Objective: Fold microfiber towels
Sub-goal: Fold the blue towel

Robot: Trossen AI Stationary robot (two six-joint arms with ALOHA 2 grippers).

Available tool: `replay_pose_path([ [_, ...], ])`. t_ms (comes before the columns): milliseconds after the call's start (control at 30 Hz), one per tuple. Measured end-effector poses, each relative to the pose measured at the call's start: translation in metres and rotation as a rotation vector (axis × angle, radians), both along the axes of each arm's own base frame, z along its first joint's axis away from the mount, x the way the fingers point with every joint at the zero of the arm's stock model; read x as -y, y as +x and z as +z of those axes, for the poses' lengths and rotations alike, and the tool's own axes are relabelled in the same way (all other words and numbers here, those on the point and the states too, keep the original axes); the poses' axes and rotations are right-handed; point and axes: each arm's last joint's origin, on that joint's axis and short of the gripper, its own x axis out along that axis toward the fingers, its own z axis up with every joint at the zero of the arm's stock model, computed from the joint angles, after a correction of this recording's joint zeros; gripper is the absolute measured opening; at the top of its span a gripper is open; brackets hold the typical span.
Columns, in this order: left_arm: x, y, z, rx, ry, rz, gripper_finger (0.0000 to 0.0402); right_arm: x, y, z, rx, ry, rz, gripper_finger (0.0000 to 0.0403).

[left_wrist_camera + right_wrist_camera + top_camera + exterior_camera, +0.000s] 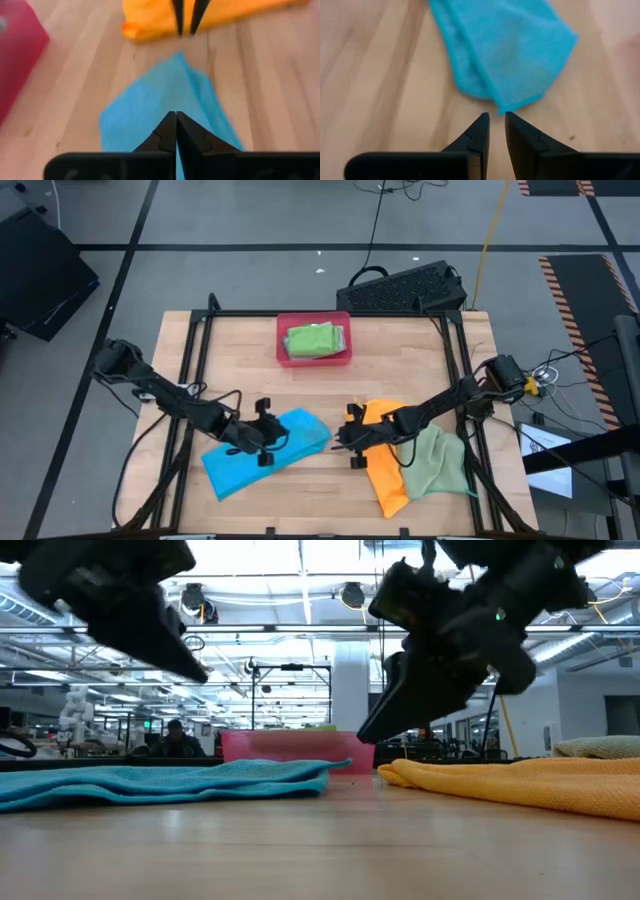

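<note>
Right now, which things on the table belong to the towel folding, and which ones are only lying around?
Belong to the job:
- blue towel
- orange towel
- light green towel
- folded green towel

Only lying around:
- pink tray under the folded green towel
- black case beyond the table

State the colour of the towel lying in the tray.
Light green: the folded towel in the pink-red tray, clearest in the high view.

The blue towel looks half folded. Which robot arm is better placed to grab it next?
Probably the left. The left gripper hovers right over the blue towel, jaws shut and empty. The right gripper sits beyond the towel's tip, by the orange towel, jaws slightly apart.
</note>
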Motion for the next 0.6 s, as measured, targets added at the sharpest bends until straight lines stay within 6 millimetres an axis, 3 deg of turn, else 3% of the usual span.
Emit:
replay_pose_path([
  [100,0.001,0.016,-0.005,0.066,-0.054,0.016,0.0003,0.011,0.001,-0.003,0.094,-0.020,-0.010,0.0051],
  [200,0.000,0.021,-0.022,0.009,-0.146,0.064,0.0009,0.022,0.002,-0.005,0.173,-0.044,-0.018,0.0051],
  [367,0.005,0.012,-0.057,-0.260,-0.318,0.145,0.0004,0.040,0.014,-0.001,0.278,-0.016,0.024,0.0051],
  [600,0.012,0.003,-0.072,-0.376,-0.271,0.119,0.0014,0.043,0.053,-0.025,0.272,0.019,0.142,0.0051],
])
